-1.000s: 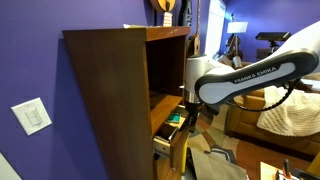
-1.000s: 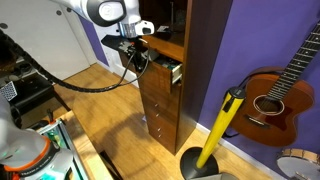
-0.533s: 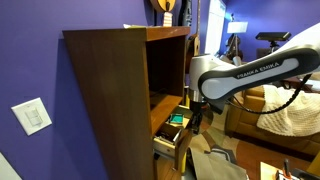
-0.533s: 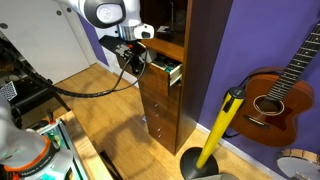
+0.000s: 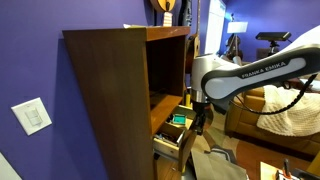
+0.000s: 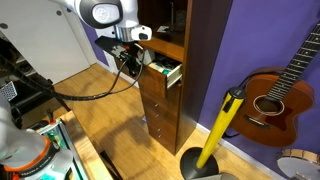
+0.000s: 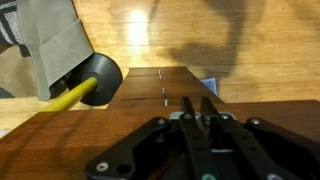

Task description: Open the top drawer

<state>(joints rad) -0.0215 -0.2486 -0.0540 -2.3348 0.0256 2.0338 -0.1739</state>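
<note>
The top drawer [image 6: 166,70] sticks partway out of the cabinet [image 6: 190,90], just under its open shelf. The claw [image 6: 141,62] sits at the drawer's front. Its fingers [image 7: 190,118] are close together, but what they pinch is hidden. The drawer looks like hard, stiff wood and should slide straight out. Hold the middle of its front.

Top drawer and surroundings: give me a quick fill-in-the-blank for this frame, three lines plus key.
1. The top drawer of the cabinet stands partly ___.
2. The wall behind the guitar is painted ___.
3. The long handle leaning beside the cabinet is coloured ___.
Missing words: open; purple; yellow.
</note>
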